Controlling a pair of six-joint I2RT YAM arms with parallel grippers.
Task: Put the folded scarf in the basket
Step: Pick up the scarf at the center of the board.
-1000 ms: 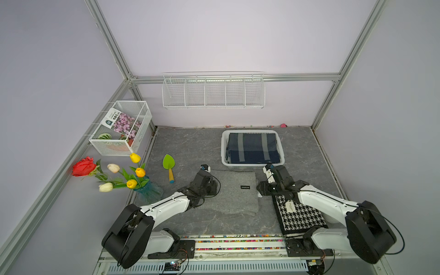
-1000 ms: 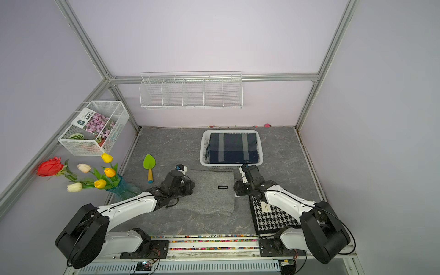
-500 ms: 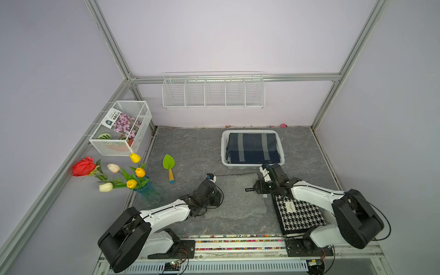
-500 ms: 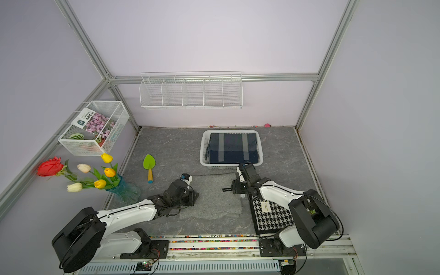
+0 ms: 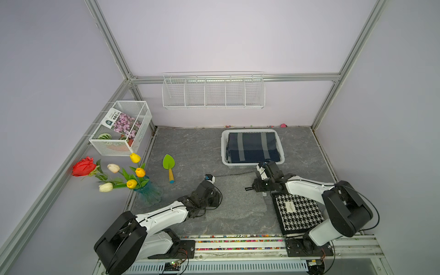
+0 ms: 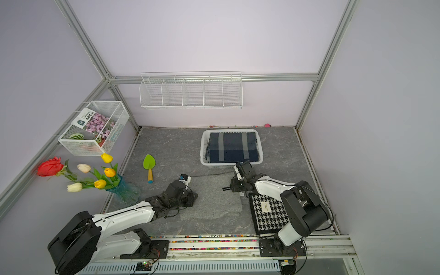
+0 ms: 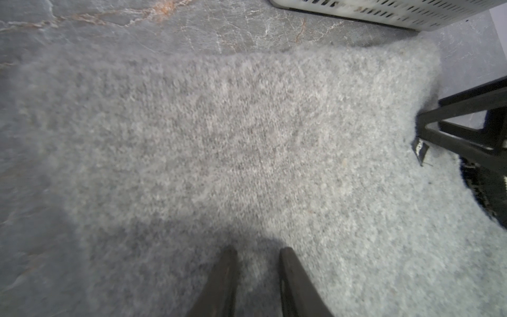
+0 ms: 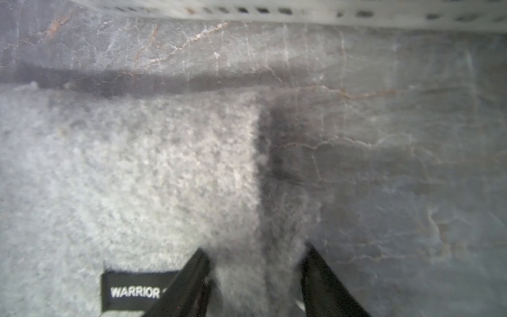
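At the left, the left gripper (image 7: 256,252) is down at the near-left edge of the grey scarf (image 5: 235,197), its jaws a narrow gap apart with fuzz around the tips; I cannot tell whether they actually pinch cloth. The grey scarf lies folded flat on the table (image 5: 190,147), just in front of the basket (image 5: 223,147) and not in it. At its right edge, beside the black label (image 8: 131,291), the right gripper (image 8: 255,251) has a raised ridge of the fabric between its still-open jaws. The basket already holds a navy striped scarf (image 5: 252,147), and a houndstooth scarf (image 5: 297,212) lies under the right arm. I judge this to be the grasp step. Next, both sides need a firm hold, then an even lift high enough to clear the basket's near rim, so the fold does not sag open.
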